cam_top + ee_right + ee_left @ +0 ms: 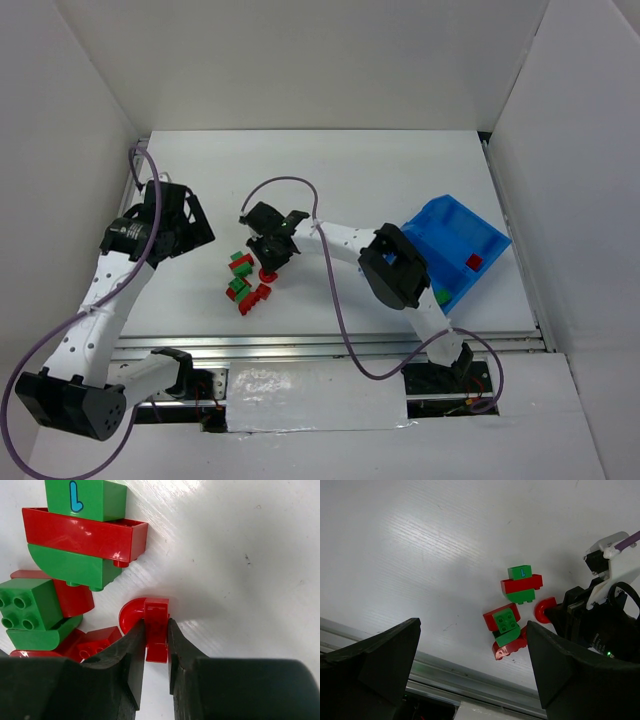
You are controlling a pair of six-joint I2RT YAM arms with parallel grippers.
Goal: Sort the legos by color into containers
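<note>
The red arch brick (156, 625) lies on the table at the right edge of the lego cluster (60, 580), its straight leg running back between the fingers of the right gripper (156, 642) — which is clamped on that leg. The blue bin (445, 230) sits well off to the right, beyond this arm's elbow. The arm reaches low and leftward. The left gripper (472, 640) hovers spread wide — near the cluster, holding nothing.
</note>
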